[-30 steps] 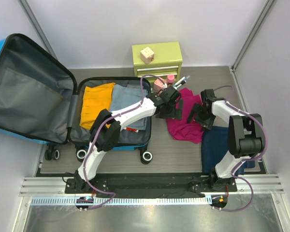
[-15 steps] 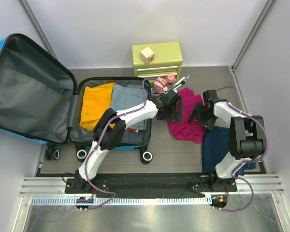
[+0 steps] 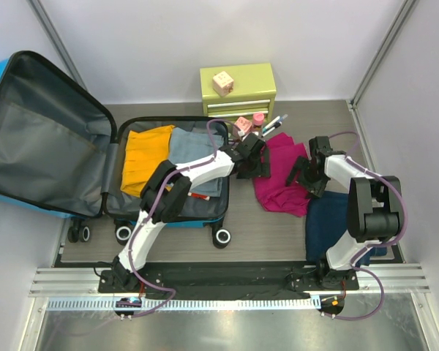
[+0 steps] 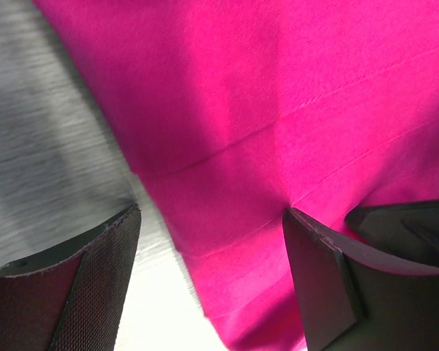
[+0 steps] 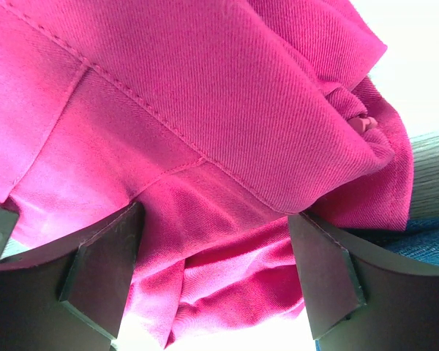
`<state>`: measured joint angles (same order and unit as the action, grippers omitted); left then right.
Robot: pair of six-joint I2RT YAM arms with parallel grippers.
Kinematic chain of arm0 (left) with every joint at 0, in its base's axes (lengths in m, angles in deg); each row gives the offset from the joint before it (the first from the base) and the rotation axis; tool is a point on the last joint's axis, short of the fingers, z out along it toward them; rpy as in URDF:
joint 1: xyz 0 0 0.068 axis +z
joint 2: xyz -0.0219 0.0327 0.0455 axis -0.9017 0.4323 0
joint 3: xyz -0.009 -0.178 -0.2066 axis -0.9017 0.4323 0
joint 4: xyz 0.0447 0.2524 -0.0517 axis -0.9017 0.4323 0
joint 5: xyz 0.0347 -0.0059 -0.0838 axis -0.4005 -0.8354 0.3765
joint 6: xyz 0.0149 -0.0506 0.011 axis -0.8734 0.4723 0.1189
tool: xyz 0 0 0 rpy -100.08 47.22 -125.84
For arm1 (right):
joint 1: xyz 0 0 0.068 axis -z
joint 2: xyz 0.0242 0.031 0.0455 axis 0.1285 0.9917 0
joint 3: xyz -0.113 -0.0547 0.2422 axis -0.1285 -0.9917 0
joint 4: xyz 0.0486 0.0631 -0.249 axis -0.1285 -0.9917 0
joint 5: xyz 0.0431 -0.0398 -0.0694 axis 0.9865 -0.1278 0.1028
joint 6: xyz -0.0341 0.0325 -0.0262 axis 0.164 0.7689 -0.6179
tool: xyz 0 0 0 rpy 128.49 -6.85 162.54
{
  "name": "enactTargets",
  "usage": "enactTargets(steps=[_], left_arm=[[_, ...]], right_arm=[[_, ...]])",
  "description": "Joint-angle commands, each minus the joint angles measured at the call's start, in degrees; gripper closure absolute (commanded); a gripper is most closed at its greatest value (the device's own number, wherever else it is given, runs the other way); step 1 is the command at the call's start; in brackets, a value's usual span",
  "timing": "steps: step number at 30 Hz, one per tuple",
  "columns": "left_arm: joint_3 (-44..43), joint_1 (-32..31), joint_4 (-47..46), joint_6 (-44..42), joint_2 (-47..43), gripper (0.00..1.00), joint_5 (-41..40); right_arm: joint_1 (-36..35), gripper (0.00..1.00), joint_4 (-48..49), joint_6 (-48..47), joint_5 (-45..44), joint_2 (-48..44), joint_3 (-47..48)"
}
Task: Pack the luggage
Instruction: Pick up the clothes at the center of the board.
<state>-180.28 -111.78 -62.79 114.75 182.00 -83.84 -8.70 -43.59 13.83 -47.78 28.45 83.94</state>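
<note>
Left gripper (image 3: pixel 249 164) edged nearer luggage (image 3: pixel 44 139) on its left; with right gripper (image 3: pixel 301 175), gapes over magenta cloth (image 3: pixel 282 191).

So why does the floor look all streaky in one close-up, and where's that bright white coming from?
Left wrist view: the grey floor is smeared with blur, the pink cloth soft, white glare below. Right wrist view: cloth weave sharp, corners washed out white. Top view: evenly lit, sharp.

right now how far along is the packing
Done: a yellow garment and a grey-blue garment lie in the open suitcase. In hand: the left gripper and right gripper, both open, are at the magenta garment, not yet gripping. Left: that, the navy garment and small pink items.
</note>
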Motion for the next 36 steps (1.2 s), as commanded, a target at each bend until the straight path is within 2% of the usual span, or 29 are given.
enactTargets(steps=[1, 9, 14, 17, 18, 20, 21, 23, 24, 26, 30, 36], left_arm=[[0.48, 0.2, -3.35, 1.96, 2.9, 0.21, 1.04], [0.83, 0.2, -3.27, 3.37, 4.74, 0.24, 3.14], [-0.31, -0.06, -3.27, 3.37, 6.06, 0.31, 3.5], [-1.28, -0.15, -3.1, 2.84, 6.5, 0.44, 3.24], [-1.28, -0.15, -3.01, 2.75, 6.42, 0.52, 2.45], [-1.28, -0.33, -3.09, 2.32, 6.33, 0.62, 2.09], [-1.28, -0.24, -3.09, 2.23, 6.24, 0.71, 1.92], [-1.46, -0.41, -3.18, 1.79, 6.15, 0.8, 1.74], [-1.55, -0.5, -3.18, 1.26, 5.98, 0.89, 1.74], [-1.55, -0.59, -3.18, 0.73, 5.54, 0.98, 1.74], [-1.11, -0.5, -2.57, -1.99, 2.56, 1.0, -0.8], [-2.86, -0.42, 4.54, -7.96, -2.72, 1.0, -4.76]], right_arm=[[0.53, 0.15, -1.02, -1.41, -1.44, 2.73, -4.11], [0.53, 0.14, -0.76, -1.59, -0.74, 2.03, -4.9], [0.62, 0.15, -0.41, -1.85, 0.23, 2.03, -4.99], [0.53, 0.14, -0.32, -2.03, 0.58, 1.94, -4.9], [0.62, 0.15, -0.23, -2.11, 0.75, 1.86, -4.9], [0.53, 0.15, -0.23, -2.2, 1.02, 1.68, -4.81], [0.62, 0.14, -0.23, -2.2, 1.11, 1.59, -4.64], [0.62, 0.14, -0.23, -2.29, 1.37, 1.33, -4.55], [0.53, 0.14, -0.23, -2.29, 1.72, 1.15, -4.38], [0.62, 0.14, -0.49, -2.55, 2.16, 0.89, -4.11], [0.53, 0.11, -1.46, -3.34, 2.6, 0.36, -2.71], [0.62, 0.11, -3.13, -4.49, 0.49, 0.1, -0.6]])
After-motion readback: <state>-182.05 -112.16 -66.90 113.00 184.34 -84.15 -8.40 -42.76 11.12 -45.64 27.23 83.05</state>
